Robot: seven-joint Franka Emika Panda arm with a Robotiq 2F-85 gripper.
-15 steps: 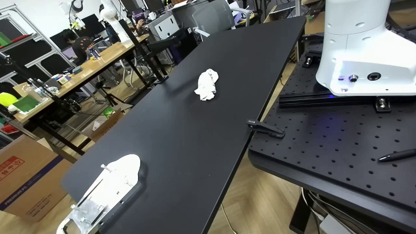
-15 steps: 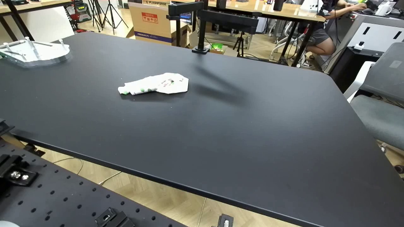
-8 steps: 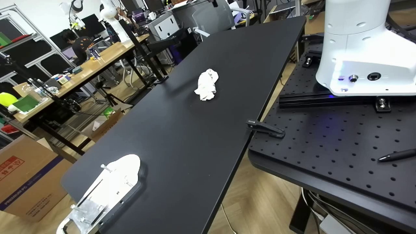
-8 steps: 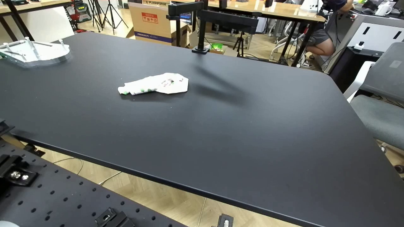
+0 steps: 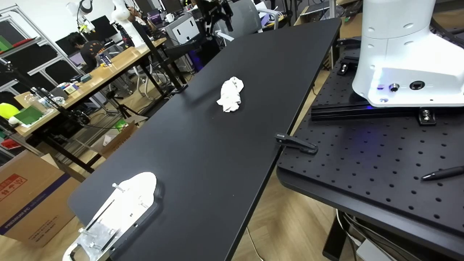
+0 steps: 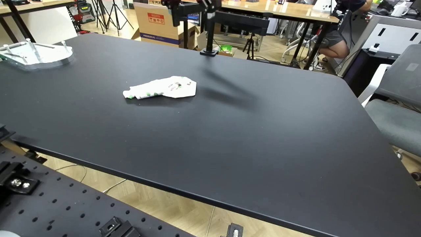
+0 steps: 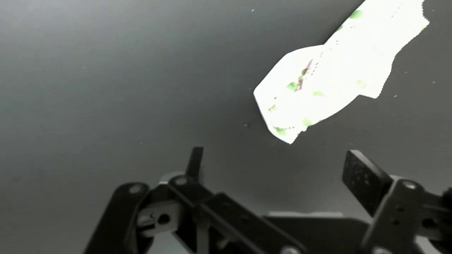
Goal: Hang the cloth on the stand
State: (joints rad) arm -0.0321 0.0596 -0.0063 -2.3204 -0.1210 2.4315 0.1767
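Note:
A white cloth with green and pink print lies crumpled lengthwise on the black table, and it shows in both exterior views (image 5: 230,95) (image 6: 164,87) and in the wrist view (image 7: 328,77). The white stand with several upright pegs rests near one end of the table in both exterior views (image 5: 130,203) (image 6: 46,54). My gripper (image 7: 275,153) is open with nothing between its fingers. In the wrist view the cloth lies ahead of the fingertips, apart from them. The gripper also shows at the top edge of both exterior views (image 5: 219,29) (image 6: 194,19), above the table.
A black pole with a jointed arm (image 6: 210,36) is fixed at the table's edge. A black clamp (image 5: 297,143) sits at the edge by the perforated base plate (image 5: 362,163). A pen (image 5: 444,173) lies on that plate. A grey chair (image 6: 394,95) stands beyond the table.
My gripper has come down into both exterior views from above and moved towards the left of each picture. The cloth and the stand have not moved.

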